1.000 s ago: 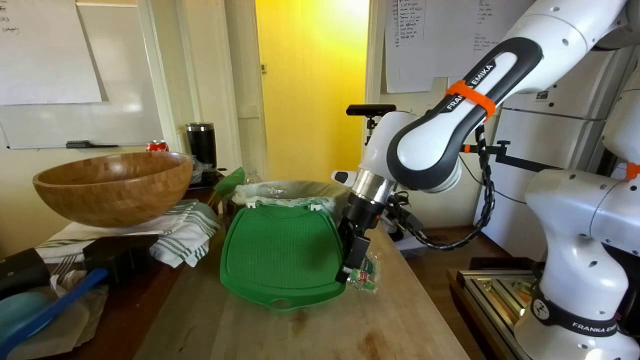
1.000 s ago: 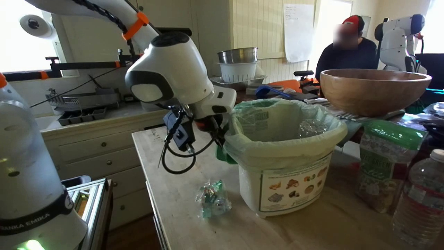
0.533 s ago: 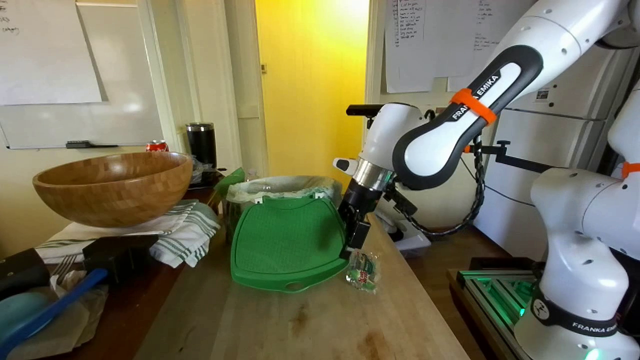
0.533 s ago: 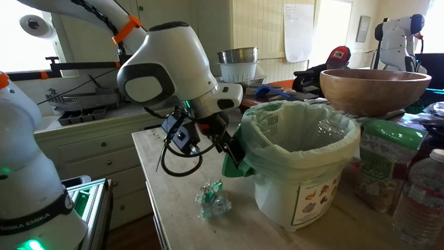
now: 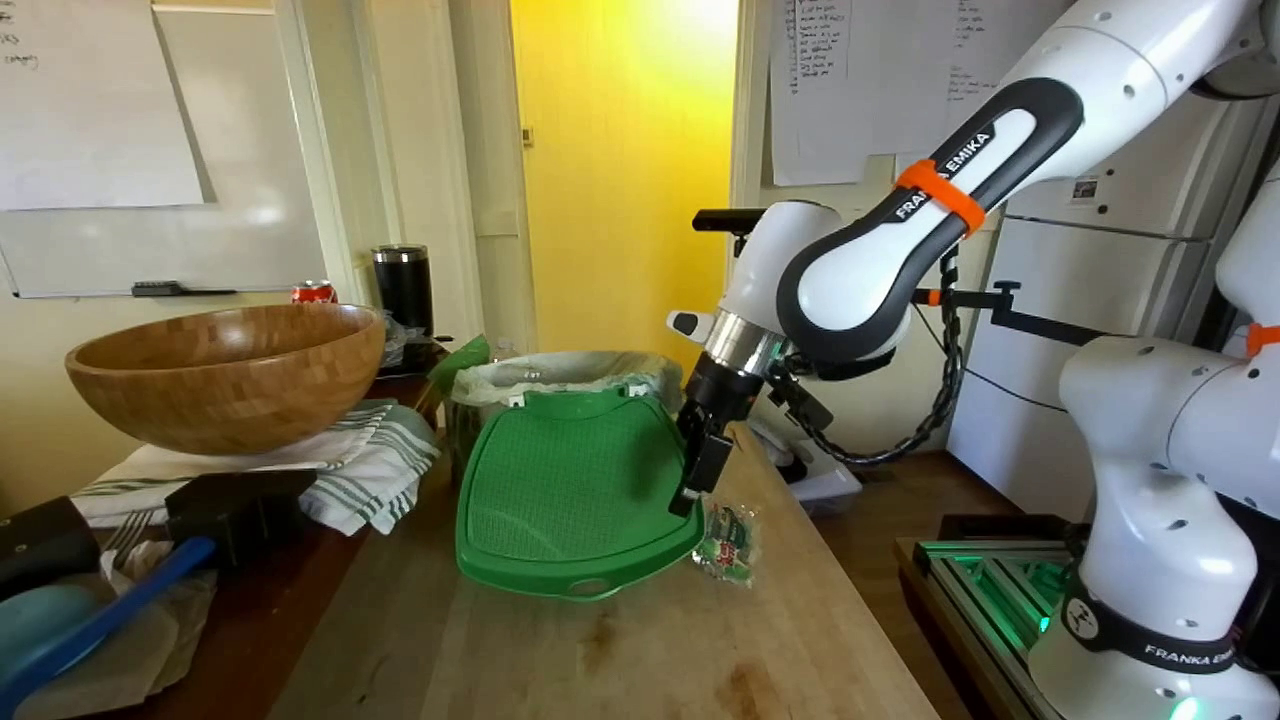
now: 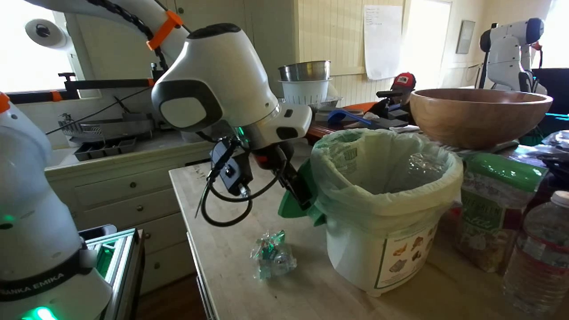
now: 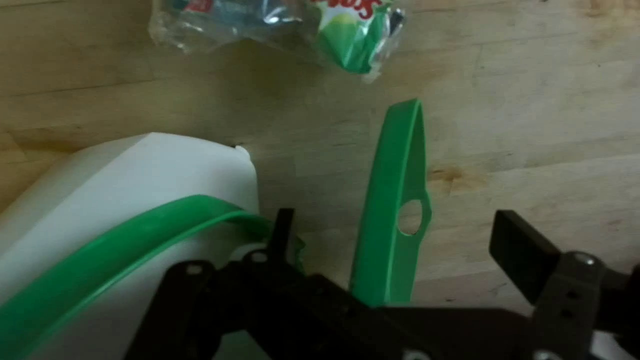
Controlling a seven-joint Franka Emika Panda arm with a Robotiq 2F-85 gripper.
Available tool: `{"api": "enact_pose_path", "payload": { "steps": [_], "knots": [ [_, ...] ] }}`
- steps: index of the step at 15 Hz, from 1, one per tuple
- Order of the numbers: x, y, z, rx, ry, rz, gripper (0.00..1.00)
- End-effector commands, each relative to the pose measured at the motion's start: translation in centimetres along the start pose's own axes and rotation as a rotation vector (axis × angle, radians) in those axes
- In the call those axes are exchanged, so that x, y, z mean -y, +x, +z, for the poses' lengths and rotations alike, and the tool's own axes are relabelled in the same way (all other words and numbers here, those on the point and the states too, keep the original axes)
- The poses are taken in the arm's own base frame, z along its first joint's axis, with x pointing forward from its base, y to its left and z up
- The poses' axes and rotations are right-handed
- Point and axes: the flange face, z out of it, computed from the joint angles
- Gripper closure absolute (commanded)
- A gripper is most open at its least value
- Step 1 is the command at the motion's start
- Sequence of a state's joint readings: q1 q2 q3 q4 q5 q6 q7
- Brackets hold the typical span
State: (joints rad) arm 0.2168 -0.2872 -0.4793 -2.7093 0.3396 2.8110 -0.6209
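Green lid (image 5: 575,490) between the wide-apart jaws of the tool (image 7: 395,214).

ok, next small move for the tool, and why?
I'd probably close the tool gently on the lid: in the wrist view its jaws stand wide apart with the lid's edge showing between them, and the wrapper lies outside that gap.

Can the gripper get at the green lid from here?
Likely yes: in the wrist view, the gripper is open and the green lid shows between its jaws, with nothing visibly blocking.
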Motion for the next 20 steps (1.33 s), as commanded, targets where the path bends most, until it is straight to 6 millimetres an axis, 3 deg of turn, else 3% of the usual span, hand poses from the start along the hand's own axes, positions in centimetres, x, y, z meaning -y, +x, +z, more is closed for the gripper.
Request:
{"api": "enact_pose_path", "payload": {
  "steps": [1, 7, 12, 13, 14, 16, 20],
  "knots": [
    [0.8, 0.5, 0.2, -0.021, 0.077, 0.092, 0.0],
    [1.9, 1.8, -0.3, -0.099, 0.203, 0.237, 0.0],
    [1.5, 2.8, -1.2, -0.175, 0.323, 0.333, 0.0],
    [1.3, 3.0, -1.2, -0.182, 0.329, 0.336, 0.04],
    [1.0, 3.0, -1.1, -0.185, 0.324, 0.338, 0.25],
    [0.5, 2.9, -0.8, -0.185, 0.304, 0.332, 0.29],
    [0.0, 2.6, -0.3, -0.16, 0.249, 0.289, 0.62]
  ]
}}
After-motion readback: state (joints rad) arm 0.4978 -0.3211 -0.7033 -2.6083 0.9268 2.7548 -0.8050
